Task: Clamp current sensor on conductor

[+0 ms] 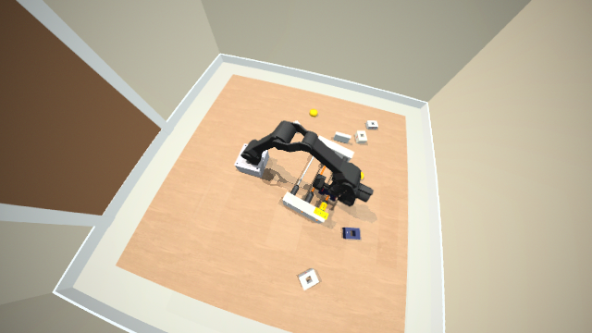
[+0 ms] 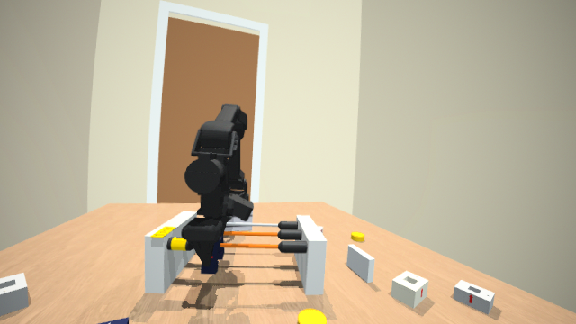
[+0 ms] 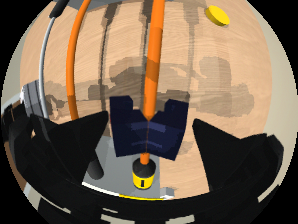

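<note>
Wooden table point(image 1: 208, 222) point(image 2: 252, 288) point(image 3: 175, 45), open hand point(image 2: 206, 252) point(image 3: 150, 119) angled downward

The wood-topped bench point(image 1: 208, 222) point(image 2: 252, 310) point(image 3: 250, 65) carries two upright pale end walls, left point(image 1: 301, 207) point(image 2: 155, 265) point(image 3: 115, 172) and right point(image 1: 336, 147) point(image 2: 315, 265) point(image 3: 102, 3). From the exterior side, a yellow disc point(image 1: 362, 176) point(image 2: 312, 316) point(image 3: 217, 16) lies near, another yellow disc point(image 1: 314, 112) point(image 2: 357, 237) far right. A grey plate point(image 1: 342, 137) point(image 2: 360, 264), a cream holed block point(image 1: 357, 140) point(image 2: 402, 292) and a grey holed block point(image 1: 372, 128) point(image 2: 481, 302) sit right; a navy block point(image 1: 347, 237) point(image 2: 118, 321) and a white holed block point(image 1: 302, 279) point(image 2: 15, 301) left.

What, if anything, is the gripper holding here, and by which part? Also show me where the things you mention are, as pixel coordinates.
Nothing: the gripper point(image 3: 150, 119) is open, its fingers clear of the dark blue sensor point(image 3: 149, 131) on either side.
</note>
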